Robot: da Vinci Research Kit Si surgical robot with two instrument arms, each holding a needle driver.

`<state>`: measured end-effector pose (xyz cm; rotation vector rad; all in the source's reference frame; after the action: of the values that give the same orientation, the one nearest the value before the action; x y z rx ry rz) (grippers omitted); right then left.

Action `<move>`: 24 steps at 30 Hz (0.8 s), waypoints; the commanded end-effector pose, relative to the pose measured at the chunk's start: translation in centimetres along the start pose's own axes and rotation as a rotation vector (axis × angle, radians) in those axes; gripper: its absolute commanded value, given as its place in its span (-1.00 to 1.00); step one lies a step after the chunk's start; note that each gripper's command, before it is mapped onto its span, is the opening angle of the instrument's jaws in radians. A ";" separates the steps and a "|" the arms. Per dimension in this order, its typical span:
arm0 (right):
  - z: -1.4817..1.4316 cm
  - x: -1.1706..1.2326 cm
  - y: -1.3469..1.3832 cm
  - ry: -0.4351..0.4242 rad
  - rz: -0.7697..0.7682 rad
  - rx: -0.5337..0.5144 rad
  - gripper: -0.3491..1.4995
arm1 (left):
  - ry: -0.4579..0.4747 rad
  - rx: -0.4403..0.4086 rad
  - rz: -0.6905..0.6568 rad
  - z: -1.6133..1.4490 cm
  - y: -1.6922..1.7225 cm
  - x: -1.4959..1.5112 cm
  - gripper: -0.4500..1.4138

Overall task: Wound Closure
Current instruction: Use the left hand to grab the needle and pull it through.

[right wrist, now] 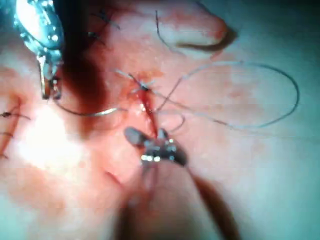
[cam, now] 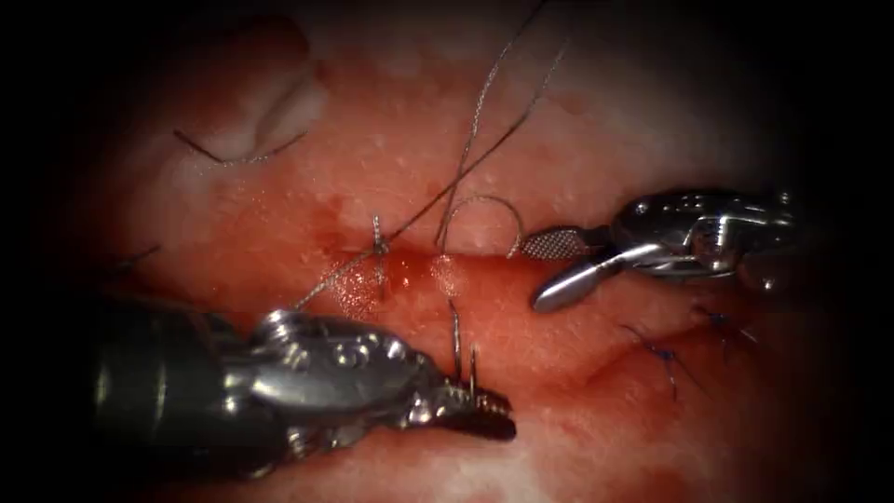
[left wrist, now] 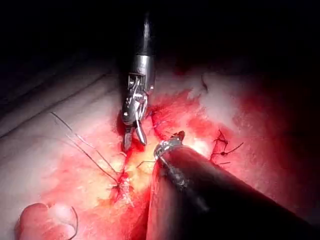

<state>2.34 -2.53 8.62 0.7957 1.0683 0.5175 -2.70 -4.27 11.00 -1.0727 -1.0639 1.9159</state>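
Wound closure on the tissue (cam: 577, 140), seen with the cut (cam: 419, 265) running across the endoscope view. The left tool (cam: 480, 410) lies on the near side of the cut with its jaws closed. They appear to grip the needle (cam: 454, 335) close to one end, and the rest of the curve rises edge-on toward the cut. Whether the far end enters the tissue cannot be told.

The right tool (cam: 531, 276) comes in from the right with its jaws spread wide, holding nothing. Its upper jaw tip lies just beside a small loop (cam: 480, 198) of the thread (cam: 484, 102). The thread runs back from a knot (cam: 379, 245) on the cut, where red fluid (cam: 358, 289) wets the surface.

The needle is judged light, stiff and slick, so it is liable to swivel in the jaws. It is best held on its body, away from the point and from the thread end. The thread is limp and easily frayed by serrated jaws. The tissue is soft and wet, and its cut edge is likely to tear under a hard pinch.
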 end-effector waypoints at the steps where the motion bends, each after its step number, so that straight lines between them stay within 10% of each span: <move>1: 0.08 -0.04 -0.05 0.000 -0.001 0.011 0.45 | 0.002 -0.006 0.001 0.03 0.01 0.00 -1.00; 7: 0.15 -0.07 -0.24 0.010 -0.006 0.064 -1.00 | 0.016 -0.009 0.039 -0.21 0.23 0.12 -1.00; 24: 0.73 -0.31 0.17 0.020 -0.116 -0.086 -1.00 | 0.043 0.027 0.270 -0.52 0.61 0.34 -1.00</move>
<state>2.81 -2.84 9.08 0.6434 1.0932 0.4715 -2.42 -4.05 10.07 -1.3002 -0.8932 2.1084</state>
